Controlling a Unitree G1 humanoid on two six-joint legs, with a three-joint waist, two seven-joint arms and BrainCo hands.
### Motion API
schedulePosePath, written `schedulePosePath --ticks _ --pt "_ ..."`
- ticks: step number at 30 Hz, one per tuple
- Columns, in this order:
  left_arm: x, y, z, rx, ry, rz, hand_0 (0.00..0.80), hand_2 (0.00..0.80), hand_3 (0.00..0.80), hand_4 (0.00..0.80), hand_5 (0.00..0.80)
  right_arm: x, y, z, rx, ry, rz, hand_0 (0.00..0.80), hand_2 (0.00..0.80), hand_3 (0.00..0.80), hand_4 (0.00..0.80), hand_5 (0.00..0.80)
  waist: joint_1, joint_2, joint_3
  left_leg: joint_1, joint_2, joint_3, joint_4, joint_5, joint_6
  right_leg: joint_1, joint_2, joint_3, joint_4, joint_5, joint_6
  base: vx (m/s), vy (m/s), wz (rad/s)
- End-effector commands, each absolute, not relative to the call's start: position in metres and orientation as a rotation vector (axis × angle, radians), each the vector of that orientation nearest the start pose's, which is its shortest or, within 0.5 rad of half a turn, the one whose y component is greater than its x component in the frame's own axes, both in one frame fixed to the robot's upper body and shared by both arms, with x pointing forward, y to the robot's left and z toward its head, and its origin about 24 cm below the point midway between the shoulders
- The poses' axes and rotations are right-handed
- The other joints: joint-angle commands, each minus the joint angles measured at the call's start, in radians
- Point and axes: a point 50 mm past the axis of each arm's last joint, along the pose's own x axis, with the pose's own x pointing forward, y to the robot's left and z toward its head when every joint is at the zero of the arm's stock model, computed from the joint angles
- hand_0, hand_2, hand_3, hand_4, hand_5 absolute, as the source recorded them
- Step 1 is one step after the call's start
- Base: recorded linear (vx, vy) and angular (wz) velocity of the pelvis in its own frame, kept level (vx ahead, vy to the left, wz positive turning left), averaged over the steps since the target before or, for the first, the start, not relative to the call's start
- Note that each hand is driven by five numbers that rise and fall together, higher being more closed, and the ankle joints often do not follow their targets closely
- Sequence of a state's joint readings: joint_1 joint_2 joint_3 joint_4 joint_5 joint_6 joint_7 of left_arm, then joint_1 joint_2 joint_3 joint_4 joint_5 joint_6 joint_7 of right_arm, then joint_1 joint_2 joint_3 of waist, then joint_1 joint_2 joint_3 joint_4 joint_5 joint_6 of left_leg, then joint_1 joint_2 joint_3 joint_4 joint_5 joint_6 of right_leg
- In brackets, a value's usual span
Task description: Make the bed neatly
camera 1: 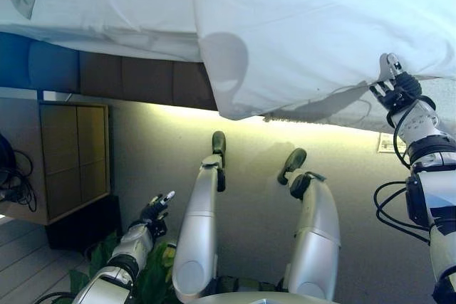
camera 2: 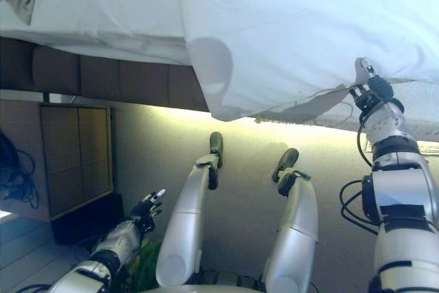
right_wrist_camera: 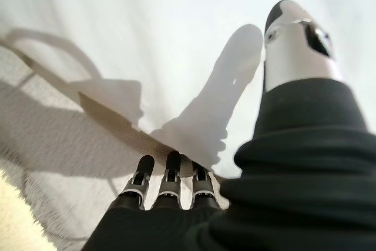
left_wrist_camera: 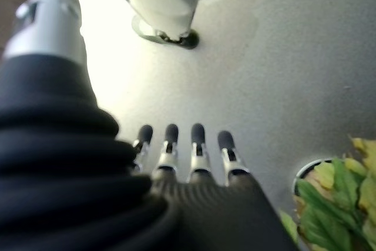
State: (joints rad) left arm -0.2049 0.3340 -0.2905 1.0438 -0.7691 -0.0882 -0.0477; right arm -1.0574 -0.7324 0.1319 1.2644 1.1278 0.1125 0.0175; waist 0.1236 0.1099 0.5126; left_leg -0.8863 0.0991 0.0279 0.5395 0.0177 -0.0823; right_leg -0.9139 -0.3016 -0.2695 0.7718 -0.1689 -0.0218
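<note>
Bedding fills the top of my head views: a white duvet [camera 1: 320, 26] hangs over the bed's edge above the dark bed base [camera 1: 128, 76]. My right hand [camera 1: 394, 85] is open at the duvet's lower hem. My left hand [camera 1: 155, 211] hangs low over the floor, fingers relaxed, near a potted plant [left_wrist_camera: 335, 198]

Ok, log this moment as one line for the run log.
right robot hand: at white duvet edge, open | left robot hand: low, open, idle | duvet corner hangs off bed
</note>
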Motion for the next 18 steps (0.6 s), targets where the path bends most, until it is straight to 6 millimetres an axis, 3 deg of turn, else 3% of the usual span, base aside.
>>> schedulePosePath --ticks 1,4,5,6,18 --pt "0.179 0.239 -0.12 -0.254 0.787 0.227 0.0 0.0 0.0 0.0 0.0 0.374 -0.348 0.242 0.447 -0.178 -0.316 0.0 0.0 0.0 0.0 0.0 0.009 0.052 -0.039 0.0 0.025 0.009 0.036 -0.067 0.001 -0.022 0.009 0.099 -0.064 0.049 0.07 -0.016 0.032 0.0" --pt "0.175 0.237 -0.122 -0.248 0.794 0.208 0.0 0.0 0.0 0.0 0.0 0.379 -0.338 0.251 0.423 -0.208 -0.238 0.0 0.0 0.0 0.0 0.0 0.01 0.05 -0.041 0.035 0.032 0.013 0.016 -0.061 -0.007 0.01 0.01 0.089 -0.083 0.052 0.071 -0.003 0.037 0.0" --pt "0.173 0.236 -0.122 -0.246 0.798 0.201 0.0 0.0 0.0 0.0 0.0 0.38 -0.335 0.252 0.408 -0.215 -0.215 0.157 0.157 0.157 0.157 0.157 0.009 0.048 -0.044 0.053 0.035 0.017 0.004 -0.058 -0.009 0.028 0.011 0.085 -0.097 0.055 0.072 0.023 0.058 -0.02" --pt "0.171 0.234 -0.123 -0.248 0.803 0.195 0.0 0.0 0.0 0.0 0.0 0.381 -0.331 0.253 0.395 -0.226 -0.196 0.8 0.8 0.8 0.8 0.8 0.008 0.047 -0.045 0.079 0.037 0.023 -0.014 -0.053 -0.011 0.052 0.012 0.079 -0.115 0.058 0.074 0.036 0.071 -0.04" --pt "0.15 0.239 -0.132 -0.22 0.855 0.192 0.0 0.0 0.0 0.0 0.0 0.377 -0.333 0.2 0.428 -0.066 -0.184 0.8 0.8 0.8 0.8 0.8 0.022 -0.001 -0.134 0.403 0.061 0.101 -0.252 -0.011 -0.033 0.389 0.012 -0.009 -0.382 0.111 0.117 0.066 0.062 -0.08"
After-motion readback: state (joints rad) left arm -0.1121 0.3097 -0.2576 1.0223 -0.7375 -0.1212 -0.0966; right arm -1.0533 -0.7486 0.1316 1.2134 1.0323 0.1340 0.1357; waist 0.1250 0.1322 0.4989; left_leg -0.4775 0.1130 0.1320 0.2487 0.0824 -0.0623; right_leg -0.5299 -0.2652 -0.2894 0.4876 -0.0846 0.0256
